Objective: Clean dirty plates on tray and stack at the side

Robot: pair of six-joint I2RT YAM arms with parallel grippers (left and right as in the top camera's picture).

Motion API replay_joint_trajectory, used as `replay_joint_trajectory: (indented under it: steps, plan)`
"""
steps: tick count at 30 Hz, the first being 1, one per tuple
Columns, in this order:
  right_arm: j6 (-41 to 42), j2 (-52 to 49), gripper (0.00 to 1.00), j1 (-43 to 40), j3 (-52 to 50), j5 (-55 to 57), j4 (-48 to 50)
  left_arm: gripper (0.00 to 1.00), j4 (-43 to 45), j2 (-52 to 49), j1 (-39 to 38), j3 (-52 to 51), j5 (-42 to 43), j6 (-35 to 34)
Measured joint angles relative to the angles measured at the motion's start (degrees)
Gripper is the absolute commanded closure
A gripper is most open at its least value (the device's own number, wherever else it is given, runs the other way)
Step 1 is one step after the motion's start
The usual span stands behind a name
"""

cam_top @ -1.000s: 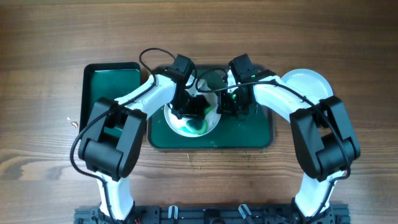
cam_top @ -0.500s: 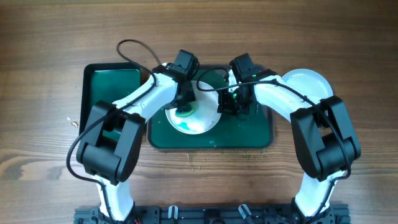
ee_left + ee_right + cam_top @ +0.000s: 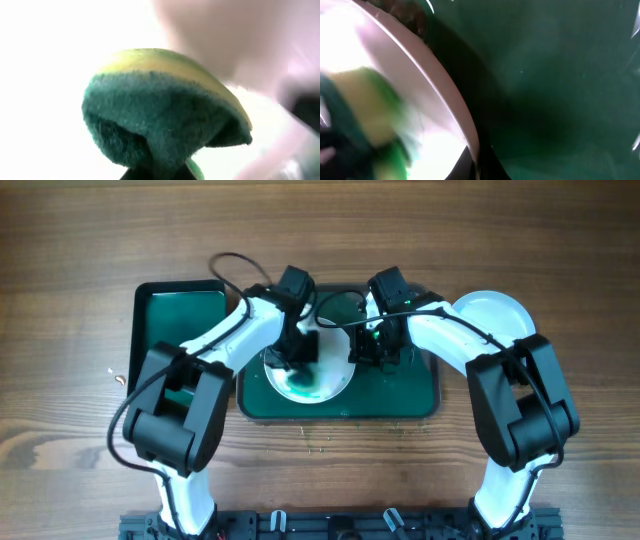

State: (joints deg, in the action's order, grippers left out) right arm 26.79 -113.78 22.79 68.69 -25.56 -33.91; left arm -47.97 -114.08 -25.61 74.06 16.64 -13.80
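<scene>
A white plate (image 3: 325,380) lies on the left half of the large dark green tray (image 3: 400,395), with a teal-green smear (image 3: 305,386) near its front. My left gripper (image 3: 300,352) is shut on a green and yellow sponge (image 3: 165,105) and presses it on the plate's white surface (image 3: 45,60). My right gripper (image 3: 364,348) is shut on the plate's right rim (image 3: 455,100), with the tray floor (image 3: 560,75) beside it. The sponge shows blurred at the left of the right wrist view (image 3: 365,110). White plates (image 3: 495,312) lie on the table to the right of the tray.
A smaller green tray (image 3: 180,315) stands at the left, next to the large tray. Black cables loop over the back of the tray (image 3: 235,265). Bare wooden table (image 3: 320,460) lies in front.
My left gripper has swept the sponge over the plate, to the left and then slightly back. The teal smear has shifted. The right gripper and the plate have stayed in place.
</scene>
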Motion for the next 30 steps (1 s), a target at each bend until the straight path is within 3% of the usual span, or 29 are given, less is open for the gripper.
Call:
replay_joint_trajectory:
  steps: [2,6,10,13,18,21,26,30]
  plan:
    - [-0.02,0.0,0.95,0.0,0.0,0.0,-0.02,0.96,0.83,-0.74,-0.66,-0.74,7.61,5.95]
    - [-0.02,0.0,0.96,0.0,0.0,0.04,-0.04,0.96,4.94,-1.84,-0.96,-1.53,14.75,11.74]
    - [0.02,0.0,0.96,-0.13,0.0,0.09,0.11,0.96,10.49,-2.14,-0.94,-1.88,15.5,13.49]
    - [0.22,0.0,0.96,-0.33,0.02,0.11,0.17,0.96,14.45,-2.16,-0.98,-1.9,12.48,10.84]
    - [0.24,0.0,0.96,-0.33,0.02,0.11,0.22,0.96,19.71,-1.22,-1.73,-1.29,-1.6,0.07]
    - [0.24,0.0,0.96,-0.33,0.02,0.11,0.24,0.96,20.0,-0.76,-1.84,-0.81,-14.56,-7.02]
    - [0.22,-0.02,0.96,-0.24,0.02,0.11,0.83,0.96,14.1,-0.66,-2.6,-0.52,-33.51,-17.14]
    - [0.22,-0.02,0.96,0.31,0.02,0.07,1.18,0.96,7.93,-0.09,-2.91,-0.52,-37.83,-21.07]
